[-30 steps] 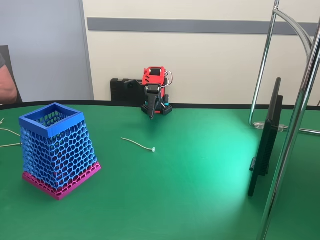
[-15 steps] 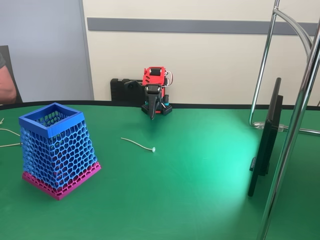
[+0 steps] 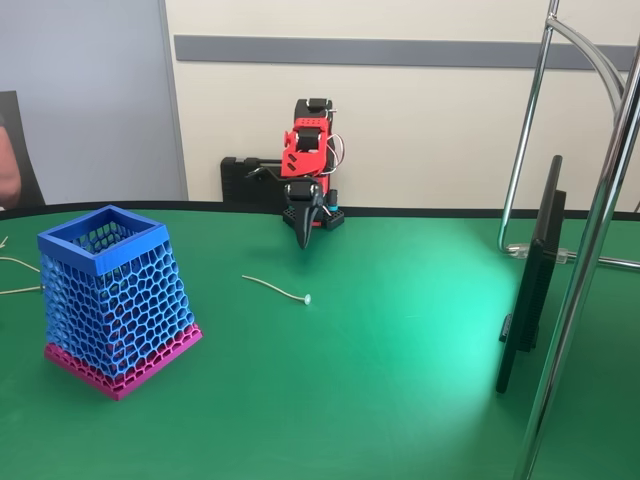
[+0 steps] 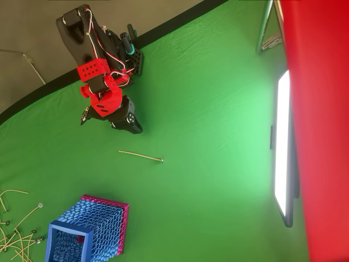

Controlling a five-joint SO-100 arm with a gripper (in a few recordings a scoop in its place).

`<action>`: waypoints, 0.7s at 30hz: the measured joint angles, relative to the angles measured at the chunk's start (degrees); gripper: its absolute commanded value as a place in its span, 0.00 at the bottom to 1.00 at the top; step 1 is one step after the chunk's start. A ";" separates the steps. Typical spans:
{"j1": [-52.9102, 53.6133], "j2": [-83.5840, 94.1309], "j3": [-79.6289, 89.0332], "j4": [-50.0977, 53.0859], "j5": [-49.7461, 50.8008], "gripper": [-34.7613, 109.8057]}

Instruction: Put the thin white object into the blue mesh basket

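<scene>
Green table [image 3: 400,400] [image 4: 207,109]: you are looking at a green cloth-covered surface with a black curved far edge.

Lying or standing directly on it:
- Thin white object [image 3: 277,290] [image 4: 140,156], lying flat near the middle, its small knob end pointing away from the basket in the overhead view.
- Blue mesh basket [image 3: 110,300] [image 4: 90,229], standing upright on its pink base band, well apart from the stick.
- Black monitor [image 3: 532,275] [image 4: 283,147], standing on edge at the right.
- Chrome stand foot [image 3: 540,250], sitting behind the monitor.
- More thin white objects, lying in a loose pile beside the basket.
- Robot base [image 3: 315,215], sitting at the far edge.
</scene>
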 measured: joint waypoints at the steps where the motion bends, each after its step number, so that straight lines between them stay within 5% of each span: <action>1: 0.53 -1.67 -1.05 0.00 0.26 0.25; 21: 3.78 -36.04 -34.01 12.39 3.08 0.25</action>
